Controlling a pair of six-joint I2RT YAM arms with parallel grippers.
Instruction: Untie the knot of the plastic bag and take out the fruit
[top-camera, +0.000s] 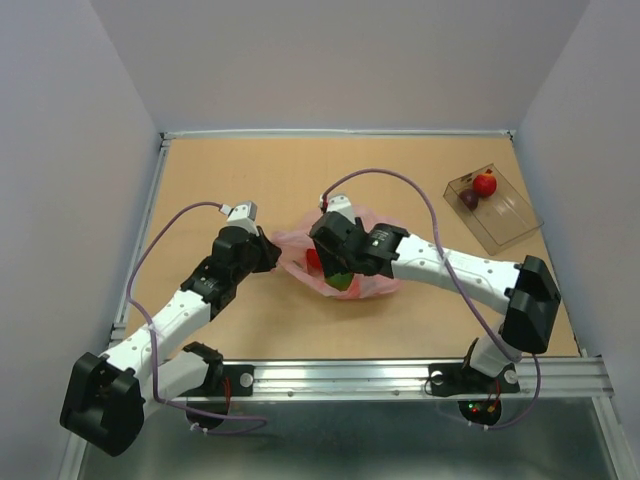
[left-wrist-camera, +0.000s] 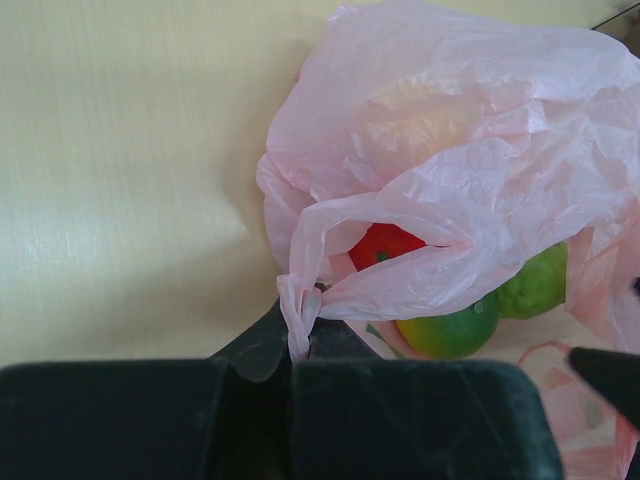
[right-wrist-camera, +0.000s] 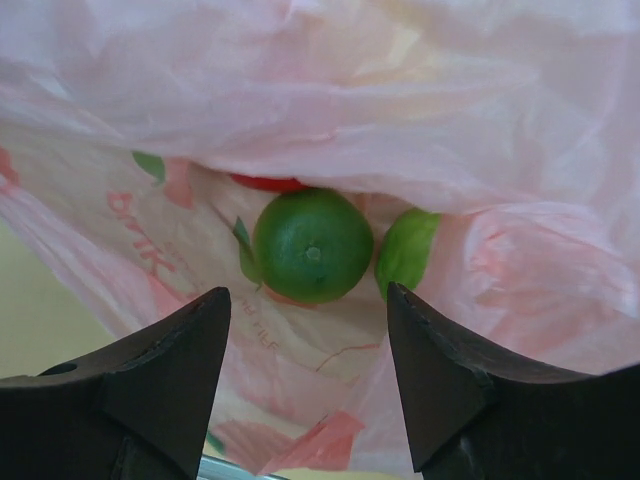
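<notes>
The pink plastic bag lies mid-table with its mouth open; no tied knot shows. My left gripper is shut on a twisted strip of the bag's left edge and holds it taut. My right gripper is open, its jaws above the bag's mouth. A round green fruit lies ahead, seen between its fingertips, a second green one beside it, and a red fruit behind. The left wrist view shows the red fruit and both green ones inside the bag.
A clear rigid box stands at the back right and holds a red fruit and a dark purple fruit. A metal rail runs along the table's near edge. Grey walls enclose the table.
</notes>
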